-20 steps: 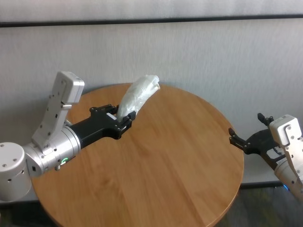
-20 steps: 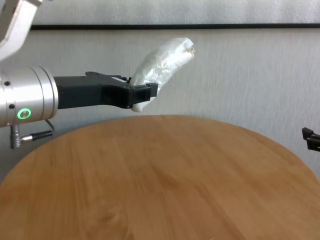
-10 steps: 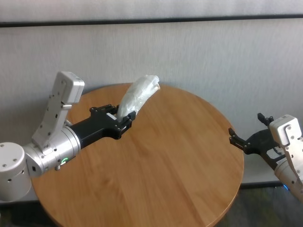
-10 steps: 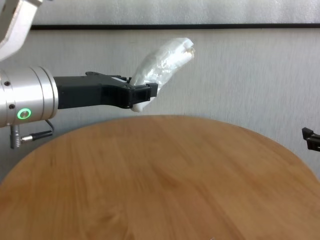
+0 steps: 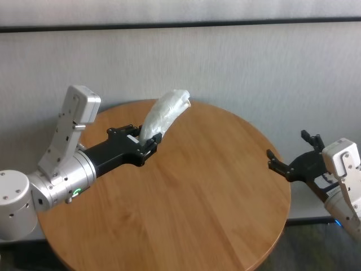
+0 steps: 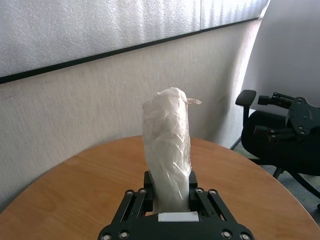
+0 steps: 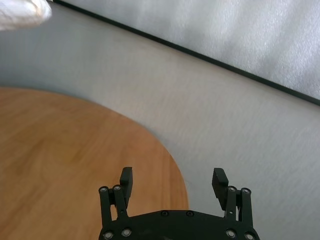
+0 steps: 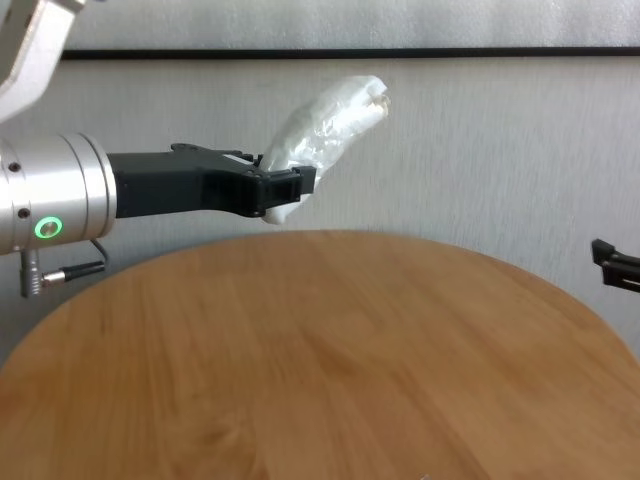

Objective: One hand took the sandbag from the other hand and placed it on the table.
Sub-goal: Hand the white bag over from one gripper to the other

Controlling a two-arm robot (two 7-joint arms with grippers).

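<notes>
One pincer (image 5: 289, 160) slightly higher than before

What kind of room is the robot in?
Probably an office or lab. There is a round wooden table, a plain pale wall behind it, and a black office chair off to the side.

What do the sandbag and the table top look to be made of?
Sandbag: thin white crinkly plastic film, judging by its creases, slight sheen and twisted end; the lumpy shape suggests a loose filling. Table: light brown wood or wood-look laminate, shown by its plank-like grain and smooth satin surface; which one cannot be told.
</notes>
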